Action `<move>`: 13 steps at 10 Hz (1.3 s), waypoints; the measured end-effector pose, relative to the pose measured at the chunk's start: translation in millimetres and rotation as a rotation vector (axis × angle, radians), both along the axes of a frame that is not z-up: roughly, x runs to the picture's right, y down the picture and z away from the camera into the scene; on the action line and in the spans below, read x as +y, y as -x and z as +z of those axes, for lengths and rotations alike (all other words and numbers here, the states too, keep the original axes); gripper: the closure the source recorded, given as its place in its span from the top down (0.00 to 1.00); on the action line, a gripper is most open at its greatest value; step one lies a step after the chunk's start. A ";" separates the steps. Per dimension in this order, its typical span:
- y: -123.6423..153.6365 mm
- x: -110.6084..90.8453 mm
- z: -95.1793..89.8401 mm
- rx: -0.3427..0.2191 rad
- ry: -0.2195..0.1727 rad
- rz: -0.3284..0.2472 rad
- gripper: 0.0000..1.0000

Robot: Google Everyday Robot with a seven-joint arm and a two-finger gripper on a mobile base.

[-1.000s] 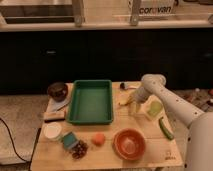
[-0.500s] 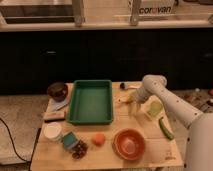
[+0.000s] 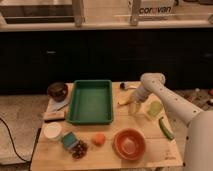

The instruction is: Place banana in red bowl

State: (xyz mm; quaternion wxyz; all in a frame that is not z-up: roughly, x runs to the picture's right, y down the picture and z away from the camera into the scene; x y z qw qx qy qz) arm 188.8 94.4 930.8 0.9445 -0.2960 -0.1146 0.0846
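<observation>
Pale-yellow, the banana (image 3: 123,102) lies on the table (image 3: 159,150), seemingly touching the left side of the gripper (image 3: 133,106). The gripper has hardly shifted this past second, and I cannot tell whether it is clamped on the fruit. The lift looks not yet begun. The red bowl (image 3: 116,145) waits in front of the pincer. The green tray (image 3: 91,83) is to the pincer's left and the cucumber (image 3: 165,128) to its front-right, both beside the path and not across it.
</observation>
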 end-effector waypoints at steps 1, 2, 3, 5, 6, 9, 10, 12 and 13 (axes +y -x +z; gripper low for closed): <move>2.5 -2.9 -0.4 -0.001 -0.004 -0.016 0.80; 2.4 -4.9 -0.6 0.000 -0.006 -0.034 0.80; 2.0 -8.2 -1.0 0.002 -0.013 -0.050 0.80; 4.5 -13.6 -0.3 0.000 -0.022 -0.082 0.80; 7.5 -15.6 0.3 -0.004 -0.024 -0.098 0.80; 12.7 -19.5 1.8 -0.020 -0.029 -0.131 0.80; 13.7 -19.4 2.9 -0.025 -0.027 -0.134 0.79; 15.7 -18.1 6.5 -0.044 -0.016 -0.133 0.63; 15.1 -15.9 9.3 -0.056 -0.008 -0.128 0.53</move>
